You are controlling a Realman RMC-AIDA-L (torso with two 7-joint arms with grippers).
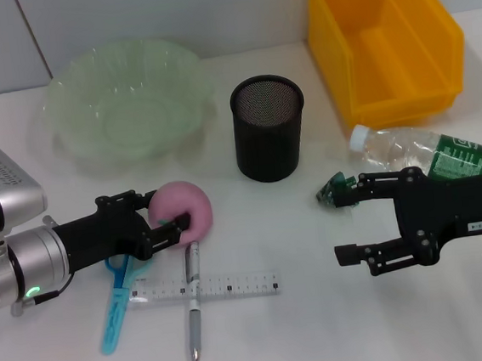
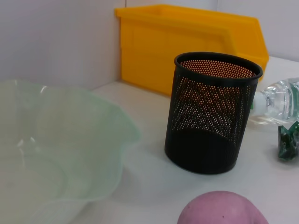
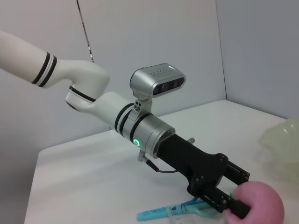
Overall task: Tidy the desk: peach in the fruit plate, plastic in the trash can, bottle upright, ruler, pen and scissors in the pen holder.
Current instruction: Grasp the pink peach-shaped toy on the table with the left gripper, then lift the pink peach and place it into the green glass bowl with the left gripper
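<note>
The left hand point(image 1: 161, 219) is closing its fingers around the pink peach point(image 1: 184, 209), which sits on the white surface point(image 1: 323, 326) just in front of the green fruit plate point(image 1: 127, 97), while the right hand point(image 1: 347, 221) hovers open near the lying bottle point(image 1: 431, 155).

White arm segments with black bands, silver wrist, green light, black gripper point(image 3: 236, 198) linkages.

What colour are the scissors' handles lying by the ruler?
Light blue; the scissors show best in the head view.
</note>
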